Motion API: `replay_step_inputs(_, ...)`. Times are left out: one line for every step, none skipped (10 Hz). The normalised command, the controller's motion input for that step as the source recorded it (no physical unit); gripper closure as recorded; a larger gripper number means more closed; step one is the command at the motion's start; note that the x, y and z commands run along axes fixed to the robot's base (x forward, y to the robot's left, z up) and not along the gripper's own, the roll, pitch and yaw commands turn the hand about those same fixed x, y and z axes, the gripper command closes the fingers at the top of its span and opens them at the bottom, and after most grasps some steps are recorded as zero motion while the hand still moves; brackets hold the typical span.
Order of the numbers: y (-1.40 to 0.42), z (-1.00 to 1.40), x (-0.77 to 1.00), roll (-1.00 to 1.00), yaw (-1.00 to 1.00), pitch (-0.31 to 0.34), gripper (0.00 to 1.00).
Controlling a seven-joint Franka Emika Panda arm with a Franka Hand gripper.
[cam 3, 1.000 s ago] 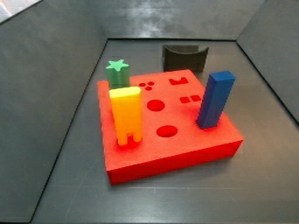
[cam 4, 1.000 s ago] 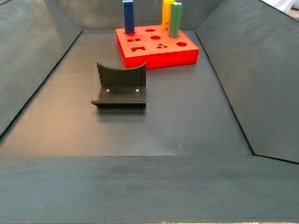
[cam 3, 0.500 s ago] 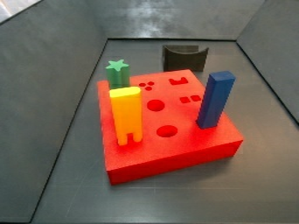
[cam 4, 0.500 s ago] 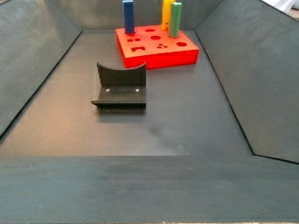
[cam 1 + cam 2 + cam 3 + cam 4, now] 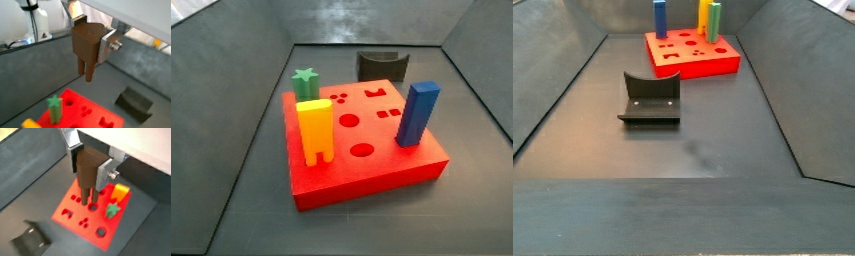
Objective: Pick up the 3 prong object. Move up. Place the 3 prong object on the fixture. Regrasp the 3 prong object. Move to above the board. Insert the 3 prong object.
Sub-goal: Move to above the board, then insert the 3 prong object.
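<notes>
Two wrist views, two side views; entries follow in that order.

Wrist view, item 1: pincer (image 5: 89, 40) clamped on the 3 prong object (image 5: 87, 47), a dark-brown piece gripped at its body between a silver finger (image 5: 107, 42) on one flank and a second plate partly hidden behind it. Prongs hang clear below the fingers, pointing down. The board (image 5: 83, 111) lies far beneath, with the green star (image 5: 54, 107) standing on it and the fixture (image 5: 140, 104) on the floor beside it, unoccupied.

Wrist view, item 2: same clamp on the 3 prong object (image 5: 88, 173). Prong tips appear over the board (image 5: 90, 218), near the large round hole in its middle, yet well above the surface. Orange-yellow block (image 5: 120, 193) and green star (image 5: 113, 209) stand just beside that line of descent.

Side view, item 3: the board (image 5: 385, 170) carries the green star at 11 o'clock, the orange-yellow block (image 5: 314, 130) at 9 o'clock and the blue block (image 5: 418, 113) at 3 o'clock; fixture (image 5: 382, 66) at 12 o'clock beyond. Pincer and piece out of frame.

Side view, item 4: fixture (image 5: 649, 98) central, board (image 5: 694, 55) at 12 o'clock. Pincer absent.

Risks, judged: prongs rotated or offset against the holes would jam on the board face; a drift sideways could strike the star or orange-yellow block; a tilted piece might slip between the pads under pressing load.
</notes>
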Motion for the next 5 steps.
replay_step_inputs(-0.05,0.02,-0.11,-0.93,-0.06,-0.133,1.0)
replay_step_inputs(-0.02,0.01,-0.08,-0.61,-0.04,-0.096,1.0)
replay_step_inputs(0.0,0.0,-0.07,-0.4,-0.02,-0.075,1.0)
replay_step_inputs(0.0,0.01,-0.04,-0.23,-0.02,-0.046,1.0)
replay_step_inputs(0.0,0.0,-0.08,0.0,0.0,-0.026,1.0)
